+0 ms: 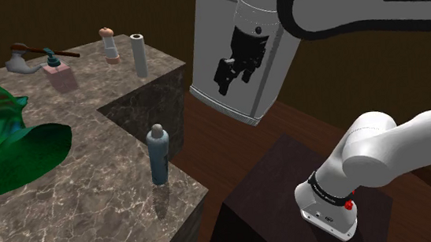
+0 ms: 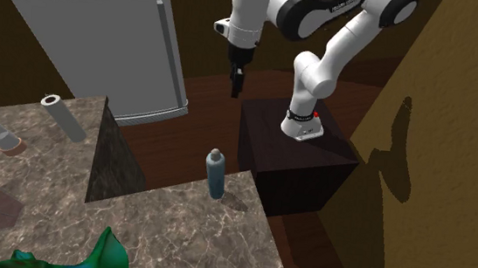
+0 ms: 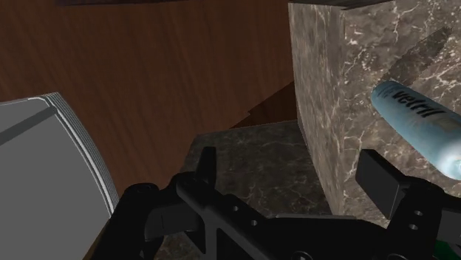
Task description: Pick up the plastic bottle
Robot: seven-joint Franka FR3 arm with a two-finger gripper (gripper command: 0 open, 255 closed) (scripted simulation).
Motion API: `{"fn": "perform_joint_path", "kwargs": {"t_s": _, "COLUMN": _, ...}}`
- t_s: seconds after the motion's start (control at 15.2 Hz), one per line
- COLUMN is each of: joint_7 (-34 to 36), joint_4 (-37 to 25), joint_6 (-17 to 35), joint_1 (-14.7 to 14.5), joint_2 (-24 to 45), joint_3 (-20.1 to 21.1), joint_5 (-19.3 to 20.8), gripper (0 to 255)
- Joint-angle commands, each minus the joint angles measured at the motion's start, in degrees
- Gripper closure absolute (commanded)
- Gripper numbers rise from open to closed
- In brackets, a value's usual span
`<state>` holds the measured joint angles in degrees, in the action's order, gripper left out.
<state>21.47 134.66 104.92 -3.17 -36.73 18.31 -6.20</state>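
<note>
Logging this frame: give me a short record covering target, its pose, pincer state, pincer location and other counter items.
target: blue-grey bottle
pose: upright, near the marble counter's corner facing the stand
pincer: open, empty
pincer location: raised over the wooden floor, in front of the grey fridge, apart from the bottle
other counter items: white cylinder, small tan-capped bottle, green draped shape
status: bottle not yet grasped
</note>
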Motion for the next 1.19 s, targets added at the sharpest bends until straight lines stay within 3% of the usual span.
{"fn": "perform_joint_path", "kwargs": {"t_s": 0.0, "joint_7": 4.2, "joint_4": -0.5, "joint_6": 2.2, "joint_1": -0.3, "joint_2": 2.3, "joint_3": 3.0, "joint_5": -1.2, "gripper": 0}}
{"fn": "perform_joint_path", "kwargs": {"t_s": 0.53, "joint_7": 19.2, "joint_4": -6.2, "joint_6": 10.3, "joint_1": 1.0, "joint_2": 14.2, "joint_3": 13.8, "joint_5": -1.5, "gripper": 0}}
{"fn": "perform_joint_path", "kwargs": {"t_s": 0.79, "joint_7": 28.0, "joint_4": -10.9, "joint_6": 13.7, "joint_1": 2.4, "joint_2": 22.1, "joint_3": 19.4, "joint_5": 1.8, "gripper": 0}}
{"fn": "perform_joint_path", "kwargs": {"t_s": 0.99, "joint_7": 35.5, "joint_4": -15.4, "joint_6": 15.6, "joint_1": 3.3, "joint_2": 29.1, "joint_3": 23.5, "joint_5": 6.4, "gripper": 0}}
{"fn": "perform_joint_path", "kwargs": {"t_s": 1.12, "joint_7": 36.2, "joint_4": -15.1, "joint_6": 16.4, "joint_1": 3.2, "joint_2": 29.9, "joint_3": 23.7, "joint_5": 7.0, "gripper": 0}}
